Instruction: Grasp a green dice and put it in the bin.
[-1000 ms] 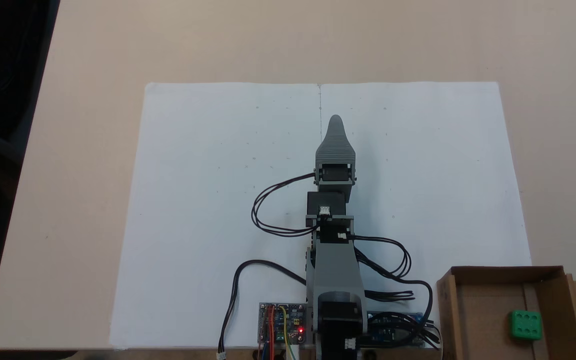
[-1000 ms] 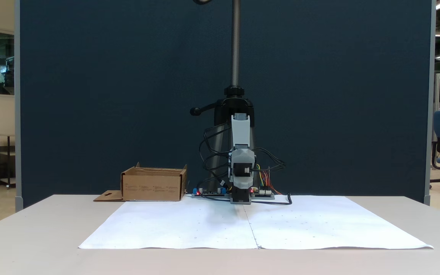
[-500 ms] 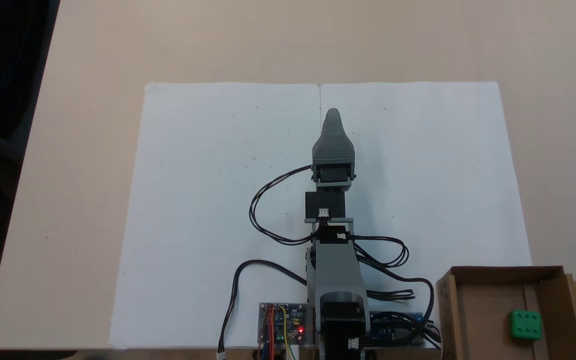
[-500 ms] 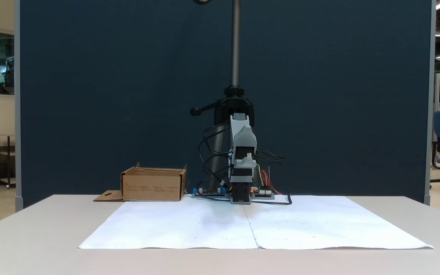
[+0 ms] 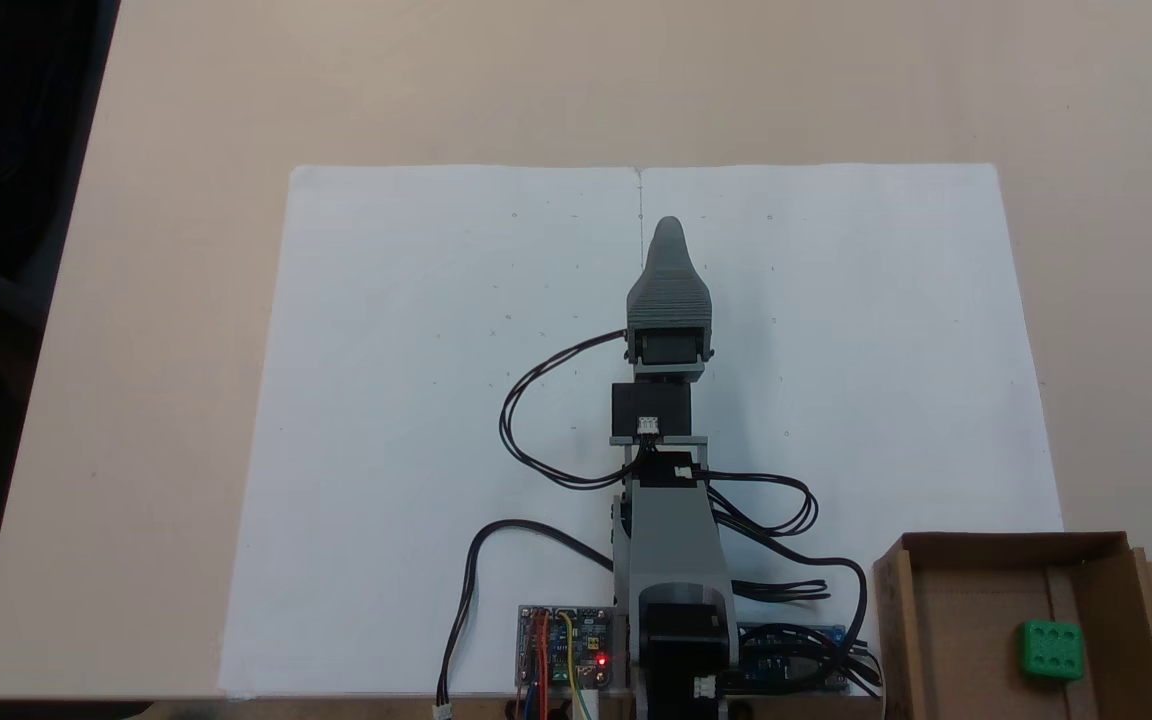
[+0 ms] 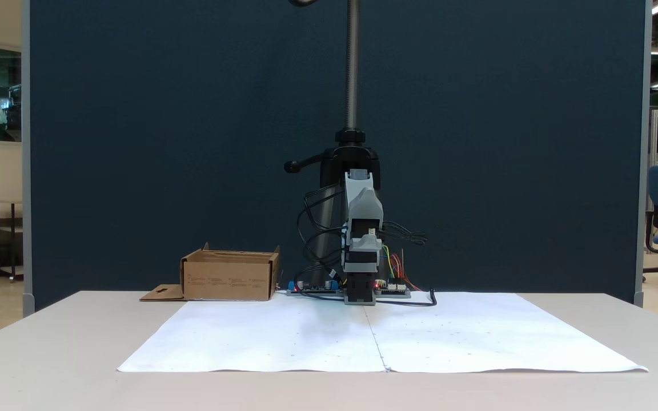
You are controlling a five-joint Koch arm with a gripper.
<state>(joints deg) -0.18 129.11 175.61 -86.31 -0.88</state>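
The green dice [image 5: 1049, 649] lies in the bin [image 5: 946, 610] at four o'clock: light, rigid, slick; pinch opposite flat faces. The tool's opening cannot be told.

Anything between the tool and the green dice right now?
The bin wall. The green dice already lies inside the bin, beside the arm's base, while the tool points out over the white paper, away from it. Its low cardboard walls surround the dice.

tool [image 5: 668, 228] lifted and tilted up
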